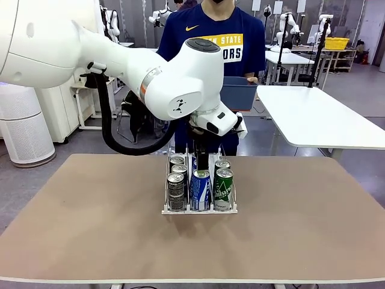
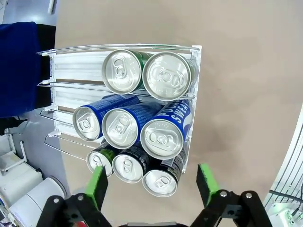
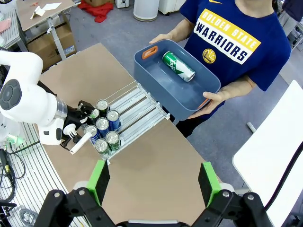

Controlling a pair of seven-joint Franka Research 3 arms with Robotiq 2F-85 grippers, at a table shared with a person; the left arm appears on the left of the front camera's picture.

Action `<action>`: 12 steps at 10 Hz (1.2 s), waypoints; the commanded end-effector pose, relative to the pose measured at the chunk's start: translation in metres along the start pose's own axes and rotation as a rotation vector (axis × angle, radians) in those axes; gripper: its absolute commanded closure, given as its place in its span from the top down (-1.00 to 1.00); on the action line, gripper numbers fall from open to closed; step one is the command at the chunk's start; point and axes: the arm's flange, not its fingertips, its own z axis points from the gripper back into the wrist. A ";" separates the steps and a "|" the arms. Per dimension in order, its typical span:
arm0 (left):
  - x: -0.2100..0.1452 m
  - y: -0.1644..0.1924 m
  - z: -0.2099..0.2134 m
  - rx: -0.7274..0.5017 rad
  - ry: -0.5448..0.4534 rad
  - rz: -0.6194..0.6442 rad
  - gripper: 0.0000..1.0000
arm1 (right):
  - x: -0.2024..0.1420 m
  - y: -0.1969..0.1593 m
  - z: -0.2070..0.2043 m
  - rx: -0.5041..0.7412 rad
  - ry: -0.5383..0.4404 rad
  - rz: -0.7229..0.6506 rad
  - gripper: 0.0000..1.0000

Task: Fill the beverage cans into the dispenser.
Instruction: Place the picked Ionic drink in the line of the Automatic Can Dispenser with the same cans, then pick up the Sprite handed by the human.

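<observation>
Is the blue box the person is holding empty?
No, not empty. One green can lies on its side inside the blue tub, which the person holds up at the table's far edge.

We see a brown table (image 1: 90,229) w/ a person in a navy Golden State Warriors T-shirt (image 3: 236,52) at its far side, carrying a blue-grey tub (image 3: 147,78) w/ orange handles (image 3: 150,51). Bkgd: white table (image 1: 313,114), yellow crate (image 1: 336,43), white ribbed cylinder (image 1: 24,129), poss. an air purifier. Cardboard box (image 3: 49,40) and red cloth (image 3: 99,8) lie on the floor.
</observation>
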 end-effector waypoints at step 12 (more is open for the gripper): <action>-0.005 0.010 0.024 -0.020 0.021 0.018 1.00 | 0.000 0.001 0.000 0.008 0.001 0.000 1.00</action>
